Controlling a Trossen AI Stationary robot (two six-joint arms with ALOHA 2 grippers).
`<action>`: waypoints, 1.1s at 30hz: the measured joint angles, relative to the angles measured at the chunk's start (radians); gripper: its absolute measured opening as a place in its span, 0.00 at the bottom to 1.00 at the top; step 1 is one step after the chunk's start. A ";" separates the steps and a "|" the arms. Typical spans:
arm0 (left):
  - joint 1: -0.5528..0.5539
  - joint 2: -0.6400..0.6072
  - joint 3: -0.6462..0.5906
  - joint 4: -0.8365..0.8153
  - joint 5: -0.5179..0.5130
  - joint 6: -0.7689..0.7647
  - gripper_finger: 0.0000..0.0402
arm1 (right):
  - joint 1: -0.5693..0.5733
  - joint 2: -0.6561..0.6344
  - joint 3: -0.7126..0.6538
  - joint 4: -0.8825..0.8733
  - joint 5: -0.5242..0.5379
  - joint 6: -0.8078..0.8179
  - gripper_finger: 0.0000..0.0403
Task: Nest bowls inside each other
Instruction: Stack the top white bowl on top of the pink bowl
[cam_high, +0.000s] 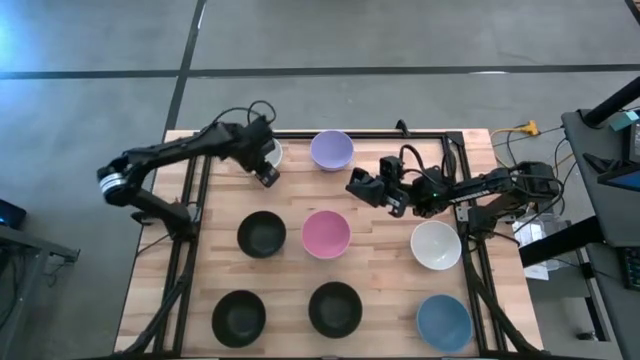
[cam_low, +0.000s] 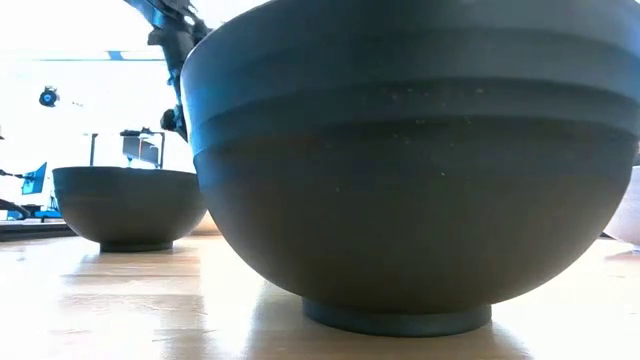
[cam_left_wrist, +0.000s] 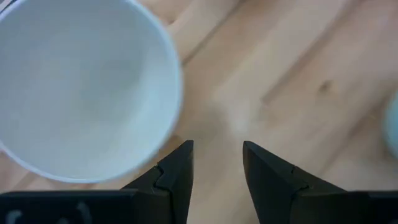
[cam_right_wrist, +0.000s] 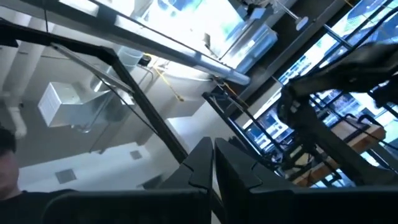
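Left gripper (cam_left_wrist: 217, 162): mine, fingers parted, holding nothing, beside the empty white bowl (cam_left_wrist: 81, 87).
Right gripper (cam_right_wrist: 213, 163): clenched, empty.
Other bowls: each apart, empty.

High view: straight down, whole table (cam_high: 390, 262). Low view: table height, black bowl (cam_low: 410, 170) filling the picture. Left wrist: down, close over a white bowl (cam_left_wrist: 81, 87), also in high view. Right wrist: tilted up into the room.
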 joint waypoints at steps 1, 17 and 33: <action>0.016 0.025 0.019 -0.015 0.003 0.008 0.30 | 0.002 0.000 0.000 0.001 -0.001 -0.002 0.03; 0.075 0.285 0.205 -0.134 0.088 0.075 0.30 | 0.005 -0.053 -0.004 0.011 -0.130 0.018 0.03; 0.075 0.402 0.193 -0.132 0.033 0.111 0.16 | 0.006 -0.137 -0.004 0.009 -0.230 0.054 0.03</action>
